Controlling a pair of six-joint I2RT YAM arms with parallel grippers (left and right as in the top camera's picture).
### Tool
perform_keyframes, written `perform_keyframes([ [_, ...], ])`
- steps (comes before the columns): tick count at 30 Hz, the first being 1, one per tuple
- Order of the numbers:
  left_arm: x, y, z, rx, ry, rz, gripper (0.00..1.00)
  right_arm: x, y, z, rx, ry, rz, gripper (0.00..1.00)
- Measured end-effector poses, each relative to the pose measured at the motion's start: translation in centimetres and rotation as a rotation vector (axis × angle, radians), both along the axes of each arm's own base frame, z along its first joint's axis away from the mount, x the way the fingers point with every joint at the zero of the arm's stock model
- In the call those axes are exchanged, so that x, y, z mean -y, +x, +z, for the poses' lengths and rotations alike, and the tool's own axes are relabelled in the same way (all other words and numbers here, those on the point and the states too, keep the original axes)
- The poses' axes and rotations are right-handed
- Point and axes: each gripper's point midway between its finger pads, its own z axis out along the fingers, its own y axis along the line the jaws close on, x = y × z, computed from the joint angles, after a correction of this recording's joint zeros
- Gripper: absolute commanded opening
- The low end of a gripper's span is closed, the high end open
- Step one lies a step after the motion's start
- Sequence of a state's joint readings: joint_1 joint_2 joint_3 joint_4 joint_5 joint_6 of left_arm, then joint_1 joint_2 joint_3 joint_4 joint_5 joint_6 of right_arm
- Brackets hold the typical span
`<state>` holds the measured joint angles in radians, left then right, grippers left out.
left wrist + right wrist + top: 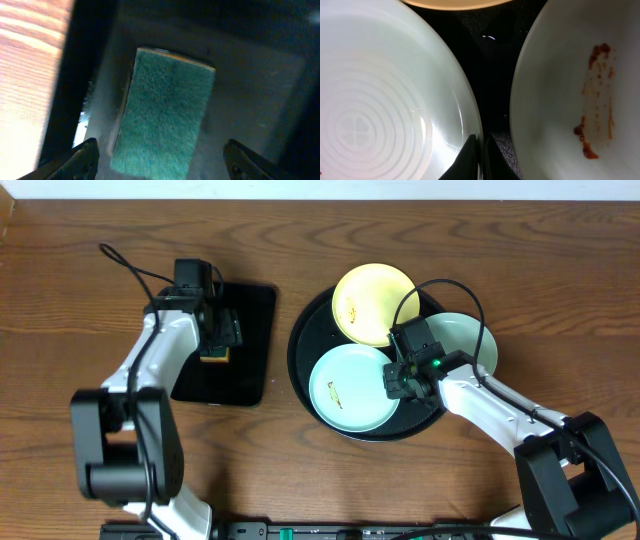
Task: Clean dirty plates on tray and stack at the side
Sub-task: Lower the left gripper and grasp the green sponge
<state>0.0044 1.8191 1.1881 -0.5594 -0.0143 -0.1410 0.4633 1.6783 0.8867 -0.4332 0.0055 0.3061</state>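
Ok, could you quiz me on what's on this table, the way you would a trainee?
1. Pick one: what lies under the left end effector? A) a cup B) a green sponge C) a spoon
2. True or false: the round black tray holds four plates.
3. Fill in: the plate nearest the top of the overhead view is pale ____.
Key: 1 B. 2 False, it holds three. 3 Yellow.

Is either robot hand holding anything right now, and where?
Left gripper: nothing, open over the sponge. Right gripper sits at the rim of a mint plate; grip unclear.
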Motion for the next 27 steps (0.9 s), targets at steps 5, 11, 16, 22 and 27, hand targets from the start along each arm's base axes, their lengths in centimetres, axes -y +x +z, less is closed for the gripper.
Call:
perform_keyframes([
  [5, 0.1, -0.6, -2.9, -0.075, -0.002, -0.016, 0.68, 0.0, 0.0, 0.0, 0.000, 0.000, 0.000, 0.06],
  [11, 1.4, -1.8, -3.3, -0.128, -0.078, -0.037, 0.63, 0.0, 0.0, 0.0, 0.001, -0.002, -0.001, 0.09],
  [16, 1.9, -1.3, -3.2, -0.107, -0.105, -0.043, 0.81, 0.0, 0.0, 0.0, 0.001, -0.002, -0.001, 0.09],
  [22, 1.6, 0.2, -2.9, -0.046, -0.085, -0.042, 0.76, 0.0, 0.0, 0.0, 0.001, -0.002, -0.001, 0.11],
  [27, 1.5, -0.1, -3.0, -0.058, -0.078, -0.040, 0.72, 0.0, 0.0, 0.0, 0.001, -0.002, -0.001, 0.11],
])
